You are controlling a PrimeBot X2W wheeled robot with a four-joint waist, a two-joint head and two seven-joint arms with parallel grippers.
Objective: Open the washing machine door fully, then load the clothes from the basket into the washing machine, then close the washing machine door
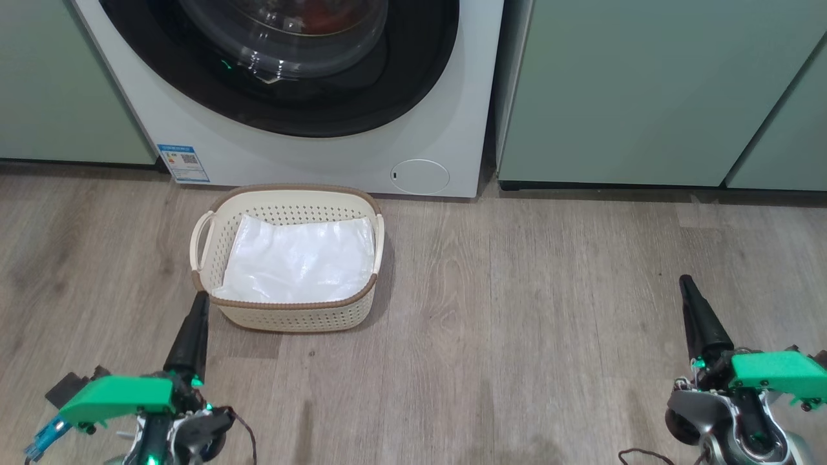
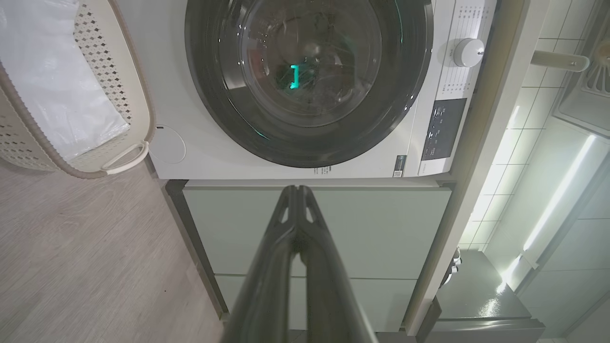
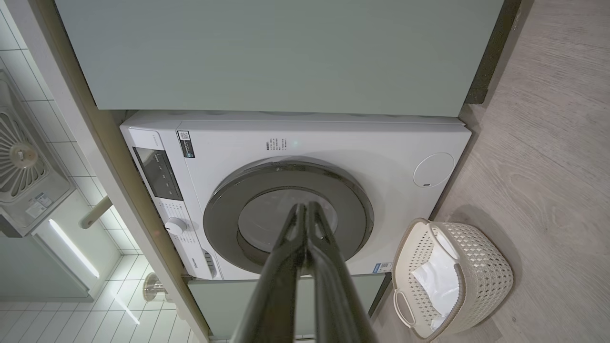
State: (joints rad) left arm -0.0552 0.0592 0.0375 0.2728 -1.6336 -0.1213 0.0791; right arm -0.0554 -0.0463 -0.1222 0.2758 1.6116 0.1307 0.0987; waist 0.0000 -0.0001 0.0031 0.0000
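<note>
Head view, tools first. Left gripper: two long dark fingers pressed together with nothing between them, tip just beside the near left corner of the small oval cream plastic basket with perforated sides and a brown woven-look rim. Left wrist view agrees: the left gripper fingers meet at the tip, and the basket sits off to one side, apart from them. Right gripper: likewise closed and empty, well apart from the basket on its left, over grey wood-look floor. Right wrist view: right gripper fingers touch at the tip.

Basket: upright on the floor, with a plain white glossy sheet lying inside it.

Directly behind the basket: big white front-loading washing machine. Its blue sticker is behind the basket's left handle, its round white hatch behind the basket's right end. Above the basket: large round door with a glossy black rim and clear domed glass, slightly ajar, standing out from the machine front. A red reflection shows on the glass. Pale green cabinets stand behind the basket, to its left and right.
</note>
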